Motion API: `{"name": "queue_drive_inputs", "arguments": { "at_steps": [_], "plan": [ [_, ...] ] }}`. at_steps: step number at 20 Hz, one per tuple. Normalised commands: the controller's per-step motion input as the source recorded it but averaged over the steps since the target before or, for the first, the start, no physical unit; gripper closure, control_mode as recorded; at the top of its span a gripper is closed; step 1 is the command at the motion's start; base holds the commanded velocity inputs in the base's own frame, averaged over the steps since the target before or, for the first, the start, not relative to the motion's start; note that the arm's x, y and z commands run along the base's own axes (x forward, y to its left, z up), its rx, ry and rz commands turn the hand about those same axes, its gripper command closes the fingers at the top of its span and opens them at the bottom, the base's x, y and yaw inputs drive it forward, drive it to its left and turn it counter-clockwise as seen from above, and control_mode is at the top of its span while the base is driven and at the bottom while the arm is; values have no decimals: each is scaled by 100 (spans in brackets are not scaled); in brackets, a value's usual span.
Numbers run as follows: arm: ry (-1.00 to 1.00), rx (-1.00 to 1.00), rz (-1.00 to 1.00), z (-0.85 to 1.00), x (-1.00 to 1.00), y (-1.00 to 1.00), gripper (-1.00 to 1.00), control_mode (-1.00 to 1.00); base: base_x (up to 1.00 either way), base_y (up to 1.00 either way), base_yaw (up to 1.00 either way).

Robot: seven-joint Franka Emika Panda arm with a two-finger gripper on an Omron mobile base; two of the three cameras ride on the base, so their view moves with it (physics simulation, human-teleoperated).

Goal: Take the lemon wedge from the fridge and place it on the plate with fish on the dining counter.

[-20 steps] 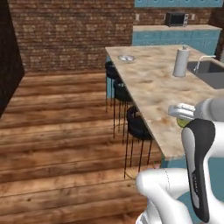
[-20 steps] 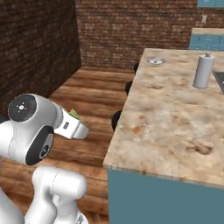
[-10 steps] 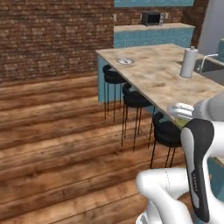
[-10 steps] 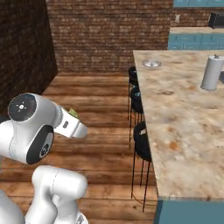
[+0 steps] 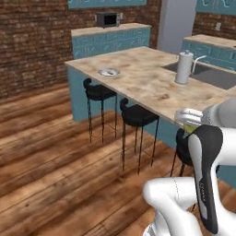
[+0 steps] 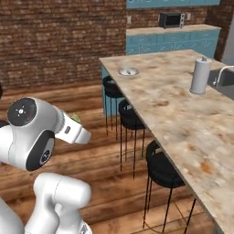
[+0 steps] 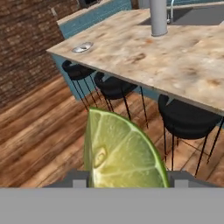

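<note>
Swinging round, your base has brought the small grey plate (image 5: 109, 72) on the beige mottled-stone dining counter (image 6: 183, 114) closer; gripper (image 7: 124, 177) clamps the yellow-green lemon wedge (image 7: 120, 153).

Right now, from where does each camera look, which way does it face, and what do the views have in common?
Left base view: behind the arm's left, facing the dining counter; white arm lower right.
Right base view: behind its right, facing the same counter; arm lower left.
Hand view: on the hand, looking along the tool past the lemon wedge it holds.
Shared: counter, plate, black stools.
</note>
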Motion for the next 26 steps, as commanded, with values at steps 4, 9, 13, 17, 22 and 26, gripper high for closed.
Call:
{"name": "queue_drive_inputs", "arguments": {
  "at_steps": [4, 9, 13, 17, 22, 26],
  "plan": [
    [0, 0, 0, 0, 0, 0, 100, 100, 100, 100, -41],
    [0, 0, 0, 0, 0, 0, 100, 100, 100, 100, -38],
    [0, 0, 0, 0, 0, 0, 100, 100, 100, 100, -35],
    [0, 0, 0, 0, 0, 0, 100, 100, 91, 100, -30],
    [0, 0, 0, 0, 0, 0, 100, 100, 85, 100, -30],
    [0, 0, 0, 0, 0, 0, 100, 100, 94, 100, -39]
  ]
}}
